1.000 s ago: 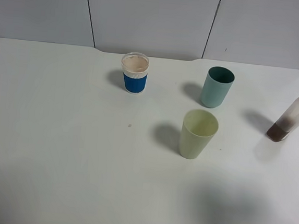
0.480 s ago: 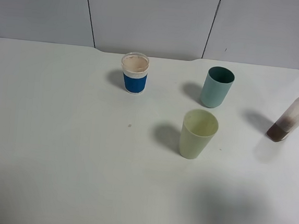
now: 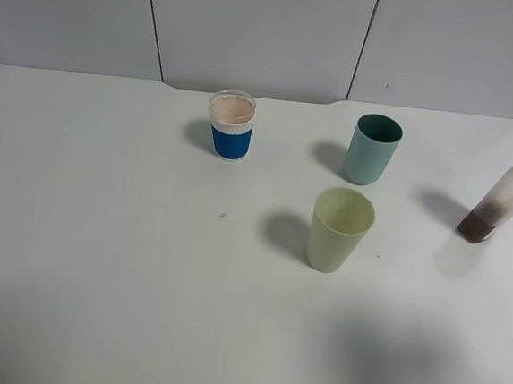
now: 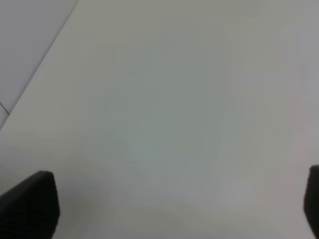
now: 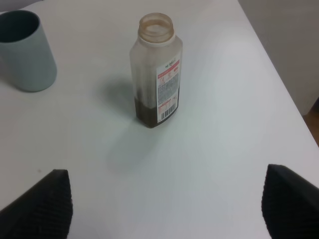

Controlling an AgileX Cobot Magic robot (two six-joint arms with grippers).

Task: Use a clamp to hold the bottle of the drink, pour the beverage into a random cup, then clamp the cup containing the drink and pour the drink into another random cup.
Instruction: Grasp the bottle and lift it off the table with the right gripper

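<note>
Nothing has moved since the earlier frames; left pincer (image 4: 172, 204) and right pincer (image 5: 164, 206) both stand released, empty.
Ahead of the right pincer, apart from it, the bottle (image 5: 155, 74) stands upright near the right edge of the counter (image 3: 98, 259), brown liquid low inside. Leftward in the high view come the teal tumbler (image 3: 372, 150), the pale yellow-green cup (image 3: 340, 231) nearer the front, and the blue-sleeved paper cup (image 3: 231, 127).

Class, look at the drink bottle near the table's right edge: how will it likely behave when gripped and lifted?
Probably light: the bottle holds only a shallow layer of brown liquid. Its clear plastic-looking walls may flex when squeezed. Uncapped, tall and narrow, it could tip or spill if nudged.
</note>
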